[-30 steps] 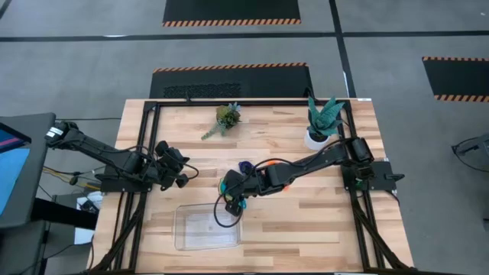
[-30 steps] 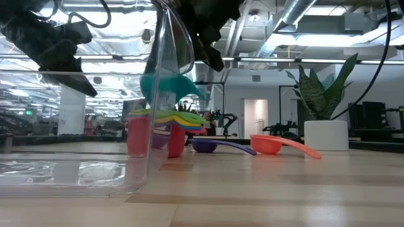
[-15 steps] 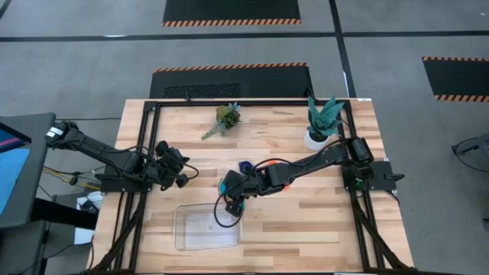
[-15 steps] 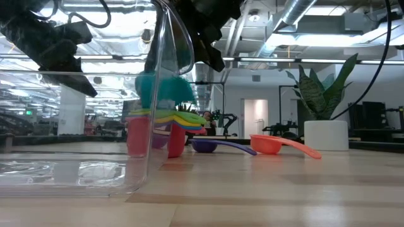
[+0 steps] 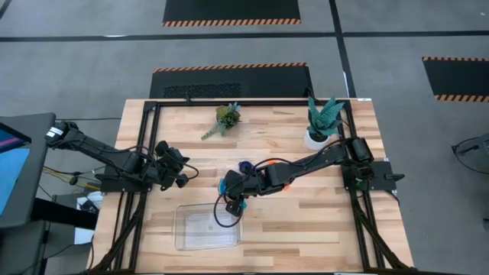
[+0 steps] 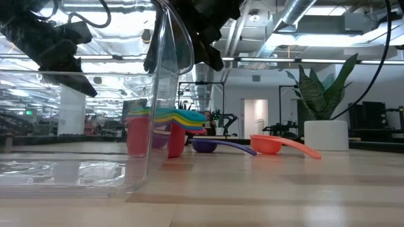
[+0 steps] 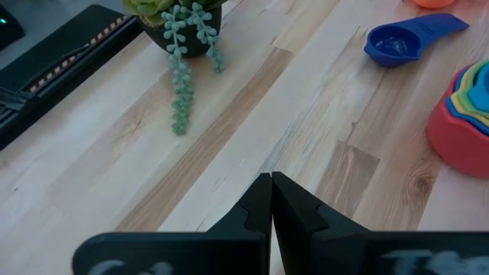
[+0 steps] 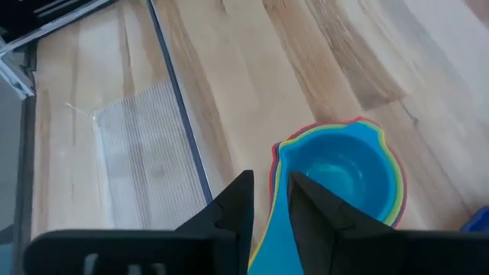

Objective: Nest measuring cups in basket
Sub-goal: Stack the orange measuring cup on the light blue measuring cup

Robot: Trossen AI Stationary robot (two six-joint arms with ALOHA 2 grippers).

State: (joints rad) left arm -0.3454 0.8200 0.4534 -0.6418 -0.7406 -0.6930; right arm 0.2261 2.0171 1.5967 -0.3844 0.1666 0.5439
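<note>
A nested stack of measuring cups [image 8: 340, 179] stands on the table just beyond the basket's far right corner, red cup [image 6: 136, 135] at the bottom and light blue cup [image 8: 344, 176] on top. My right gripper [image 8: 271, 202] is directly over it, partly open over the light blue cup. A dark blue cup [image 6: 205, 145] and an orange cup [image 6: 268, 144] lie singly on the table behind the stack. The clear basket [image 5: 205, 226] sits near the table's near edge. My left gripper [image 7: 271, 202], shut, waits at the table's left side [image 5: 174, 164]. My right gripper has the light blue cup's flat handle [image 8: 269, 229] between its two open fingers, coming from above and slanting down. The handle runs back between the fingers. The cup's bowl sits nested in the top of the stack, roughly level.
A trailing succulent [image 5: 224, 118] lies near the table's far edge, and a potted plant in a white pot [image 5: 321, 122] stands at the far right. Bare wood lies between the stack and my left gripper. The basket's near wall fills the low view's left side [image 6: 76, 126].
My right gripper has opened slightly over the stack. The light blue cup, held tipped above the stack a second ago, now sits nested in its top.
</note>
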